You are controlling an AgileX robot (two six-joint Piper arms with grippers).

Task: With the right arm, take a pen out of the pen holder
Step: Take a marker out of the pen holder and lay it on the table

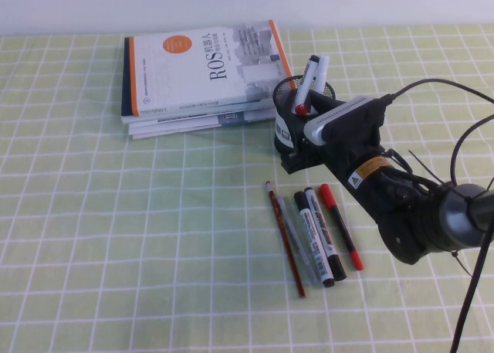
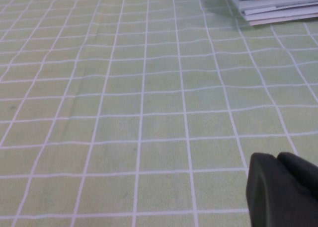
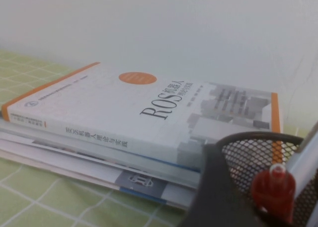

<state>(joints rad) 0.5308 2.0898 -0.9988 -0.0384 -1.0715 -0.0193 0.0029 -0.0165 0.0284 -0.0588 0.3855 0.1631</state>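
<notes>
The black mesh pen holder [image 1: 286, 91] stands on the checked cloth just right of the books. Two white markers [image 1: 313, 72] lean out of it, and a red-capped pen [image 1: 300, 109] stands at its near side. My right gripper [image 1: 306, 120] is at the holder's rim, open, with the red cap between its jaws and not gripped. In the right wrist view one dark finger [image 3: 213, 187] rises beside the red cap [image 3: 272, 191], in front of the mesh holder [image 3: 248, 147]. Low over bare cloth, my left gripper [image 2: 284, 189] looks shut and empty.
A stack of books [image 1: 201, 71] lies behind and left of the holder, also visible as the books [image 3: 124, 117] and the books [image 2: 271, 3]. Several pens lie near the holder: a red pencil [image 1: 286, 241], black markers [image 1: 318, 235] and a red pen [image 1: 341, 226]. Cables [image 1: 463, 140] loop at the right.
</notes>
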